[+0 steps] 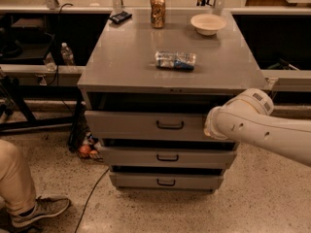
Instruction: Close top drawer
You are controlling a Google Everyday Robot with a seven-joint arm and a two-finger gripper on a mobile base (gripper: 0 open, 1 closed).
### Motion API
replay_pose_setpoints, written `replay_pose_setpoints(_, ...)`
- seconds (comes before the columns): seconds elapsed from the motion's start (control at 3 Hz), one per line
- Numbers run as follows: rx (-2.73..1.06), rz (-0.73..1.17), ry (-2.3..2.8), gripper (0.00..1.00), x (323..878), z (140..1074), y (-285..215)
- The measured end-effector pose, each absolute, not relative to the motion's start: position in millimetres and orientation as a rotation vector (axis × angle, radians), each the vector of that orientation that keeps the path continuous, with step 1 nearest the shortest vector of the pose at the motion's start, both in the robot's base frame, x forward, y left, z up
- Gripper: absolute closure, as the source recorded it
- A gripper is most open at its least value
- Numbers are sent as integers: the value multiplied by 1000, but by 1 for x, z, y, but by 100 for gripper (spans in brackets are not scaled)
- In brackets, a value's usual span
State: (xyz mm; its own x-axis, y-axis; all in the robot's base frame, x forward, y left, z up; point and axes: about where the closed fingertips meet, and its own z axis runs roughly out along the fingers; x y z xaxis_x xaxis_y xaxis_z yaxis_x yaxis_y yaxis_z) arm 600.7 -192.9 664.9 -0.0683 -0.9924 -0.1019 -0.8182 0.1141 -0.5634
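Camera view: looks down on the front of a grey metal cabinet (146, 79) on a speckled floor. Shows the top drawer (126, 125), the tallest grey front panel with a small black bar handle (169, 125) at centre, pulled partly out, with a dark gap between the panel's upper edge and the cabinet top. Shows beneath it a shorter grey middle drawer (131, 157) and bottom drawer (138, 180) with like handles; neither is the target. Shows a white robot arm (262, 130) entering from the right edge, with the gripper (210, 125) at its end against the right part of the top drawer's front, right of the handle, touching or just beside the panel. Open or shut: cannot tell, working end hidden behind the wrist; nothing seen held. Carries on the cabinet top a gold drink can (157, 5), a white bowl (208, 24), a silver and blue drink can lying on its side and a small black device (120, 17), all well apart from the gripper. Catches a person's tan trouser leg and grey shoe (29, 198) at lower left. Judged step: push phase, contact made or about to be, drawer not yet home. Next move calls for a straight, level push toward the cabinet's back. Off-centre contact could skew the drawer, so needs steady force until the panel sits flush.
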Motion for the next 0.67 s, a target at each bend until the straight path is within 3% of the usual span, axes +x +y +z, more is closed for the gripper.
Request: replay_pose_setpoints(0.67, -1789, -478, 1921, 100, 614, 664, -187)
